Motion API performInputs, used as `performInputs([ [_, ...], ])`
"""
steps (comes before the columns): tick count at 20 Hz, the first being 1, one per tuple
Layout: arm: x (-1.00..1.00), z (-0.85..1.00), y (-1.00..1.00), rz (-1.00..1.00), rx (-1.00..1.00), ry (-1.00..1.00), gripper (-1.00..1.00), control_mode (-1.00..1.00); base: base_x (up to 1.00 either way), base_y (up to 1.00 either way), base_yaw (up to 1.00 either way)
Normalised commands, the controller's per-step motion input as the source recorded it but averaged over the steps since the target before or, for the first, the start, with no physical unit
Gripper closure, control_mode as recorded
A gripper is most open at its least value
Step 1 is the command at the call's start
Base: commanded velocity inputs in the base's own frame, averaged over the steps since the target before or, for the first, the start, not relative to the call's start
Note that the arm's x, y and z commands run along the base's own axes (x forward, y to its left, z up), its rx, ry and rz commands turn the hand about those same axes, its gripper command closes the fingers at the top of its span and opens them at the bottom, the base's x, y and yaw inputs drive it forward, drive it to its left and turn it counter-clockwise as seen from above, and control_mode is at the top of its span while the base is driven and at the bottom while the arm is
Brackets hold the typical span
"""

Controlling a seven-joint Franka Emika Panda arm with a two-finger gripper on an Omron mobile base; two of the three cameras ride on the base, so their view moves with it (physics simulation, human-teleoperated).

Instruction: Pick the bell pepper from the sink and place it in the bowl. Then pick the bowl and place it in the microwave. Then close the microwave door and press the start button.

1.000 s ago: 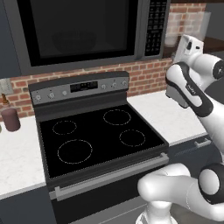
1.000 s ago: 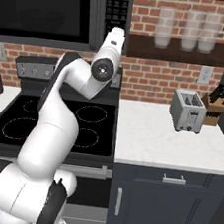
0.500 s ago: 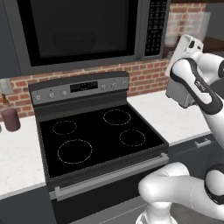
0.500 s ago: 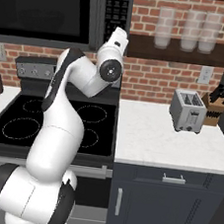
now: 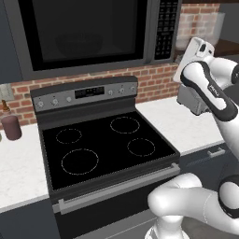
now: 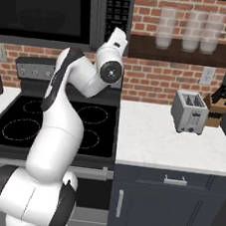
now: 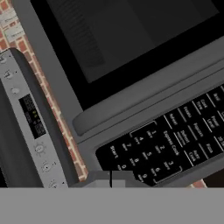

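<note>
The microwave (image 5: 88,70) hangs above the stove, and its dark-glass door (image 5: 84,32) is closed flat against the front. Behind the glass a wide bowl (image 5: 79,44) shows dimly. The bell pepper and the sink are out of view. In the hand view my gripper (image 7: 110,178) is shut, its tips together just off the lower corner of the black keypad strip (image 7: 175,140), close to the key marked Start (image 7: 114,151). The keypad (image 5: 165,28) also shows in the left base view, beside my raised hand.
Below the microwave sits a black cooktop (image 5: 102,144) with a grey control panel (image 5: 86,93). A toaster (image 6: 189,112) and a knife block (image 6: 217,105) stand on the white counter (image 6: 166,141) to the right. Glasses (image 6: 188,30) line a shelf; a dark red bottle (image 5: 11,127) stands left.
The arm's elbow has swung a little to the right while the hand stays raised at the keypad strip. The gripper stays shut.
</note>
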Motion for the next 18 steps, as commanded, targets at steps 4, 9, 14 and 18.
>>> performInputs([
  [4, 0.16, 0.0, 0.02, 0.0, 0.0, 0.0, 1.0, -1.0, 0.0, 0.0, 0.0],
  [9, 0.09, 0.0, 0.0, 0.0, 0.0, 0.0, 1.0, -1.0, 0.0, 0.0, 0.0],
  [14, 0.27, -0.06, 0.0, 0.04, 0.0, 0.0, 1.0, -1.0, 0.0, 0.0, 0.0],
  [18, 0.4, -0.09, 0.0, 0.06, 0.0, 0.0, 1.0, -1.0, 0.0, 0.0, 0.0],
])
